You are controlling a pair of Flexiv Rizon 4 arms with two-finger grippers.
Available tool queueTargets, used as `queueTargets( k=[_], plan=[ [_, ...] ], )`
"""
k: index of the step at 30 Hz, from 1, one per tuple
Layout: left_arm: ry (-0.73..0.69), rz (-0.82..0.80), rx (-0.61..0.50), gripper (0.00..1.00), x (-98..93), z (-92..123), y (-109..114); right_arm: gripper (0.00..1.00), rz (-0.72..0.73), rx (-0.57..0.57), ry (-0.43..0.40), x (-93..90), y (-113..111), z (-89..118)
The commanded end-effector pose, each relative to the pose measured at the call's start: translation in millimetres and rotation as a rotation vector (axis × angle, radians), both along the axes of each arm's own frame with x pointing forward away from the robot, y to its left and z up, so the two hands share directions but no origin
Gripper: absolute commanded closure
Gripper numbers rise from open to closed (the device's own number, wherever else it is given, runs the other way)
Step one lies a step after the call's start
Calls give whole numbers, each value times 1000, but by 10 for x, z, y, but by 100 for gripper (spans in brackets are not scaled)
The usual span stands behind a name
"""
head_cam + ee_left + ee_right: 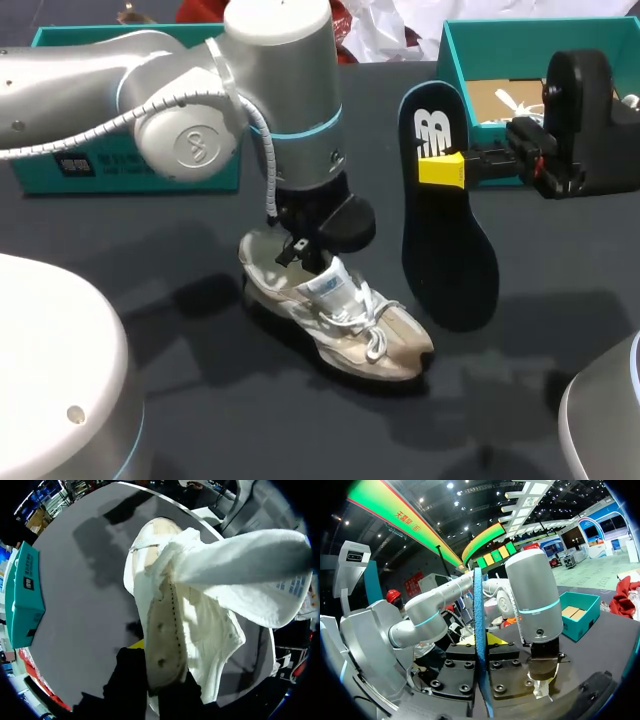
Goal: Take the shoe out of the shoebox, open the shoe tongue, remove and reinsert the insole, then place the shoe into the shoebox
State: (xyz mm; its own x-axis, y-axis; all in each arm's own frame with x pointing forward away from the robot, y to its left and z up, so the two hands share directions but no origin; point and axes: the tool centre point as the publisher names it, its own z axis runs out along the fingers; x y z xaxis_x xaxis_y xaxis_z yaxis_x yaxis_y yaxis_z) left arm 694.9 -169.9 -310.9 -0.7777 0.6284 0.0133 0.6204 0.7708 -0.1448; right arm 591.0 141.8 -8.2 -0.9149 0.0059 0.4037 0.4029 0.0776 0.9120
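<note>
A beige and white sneaker [345,318] lies on the dark table, toe toward the front right. My left gripper [305,248] comes straight down at its heel. In the left wrist view that gripper [160,666] is shut on the shoe's side wall [162,630], and the white tongue [245,570] is folded out ahead of it. The dark insole [445,230] stands upright to the right of the shoe, off the table. My right gripper [442,169] is shut on its upper edge. In the right wrist view the insole [479,630] shows edge-on between the fingers of the right gripper [481,656].
The open teal shoebox [462,50] stands at the back right, behind my right gripper. A second teal box part [130,168] sits at the back left, also seen as the teal box [25,600] in the right wrist view. Bare dark table lies in front of the shoe.
</note>
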Motion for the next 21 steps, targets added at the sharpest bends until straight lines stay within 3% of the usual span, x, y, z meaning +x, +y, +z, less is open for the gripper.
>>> queueTargets(
  k=[1, 3, 5, 15, 21],
  plan=[
    [-79, -234, -13, 100, 3, 140, 60, 100, -1, 0, 0, -1, 17, -13],
    [-106, -443, -8, 100, -13, 173, 75, 100, -1, 0, 0, -1, 17, -13],
    [-162, -549, 53, 100, -40, 150, 85, 100, -1, 0, 0, -1, 17, -13],
    [-192, -498, 74, 100, -16, 133, 86, 100, -1, 0, 0, -1, 17, -13],
    [-233, -631, 2, 100, -49, 140, 77, 100, -1, 0, 0, -1, 17, -13]
  ],
)
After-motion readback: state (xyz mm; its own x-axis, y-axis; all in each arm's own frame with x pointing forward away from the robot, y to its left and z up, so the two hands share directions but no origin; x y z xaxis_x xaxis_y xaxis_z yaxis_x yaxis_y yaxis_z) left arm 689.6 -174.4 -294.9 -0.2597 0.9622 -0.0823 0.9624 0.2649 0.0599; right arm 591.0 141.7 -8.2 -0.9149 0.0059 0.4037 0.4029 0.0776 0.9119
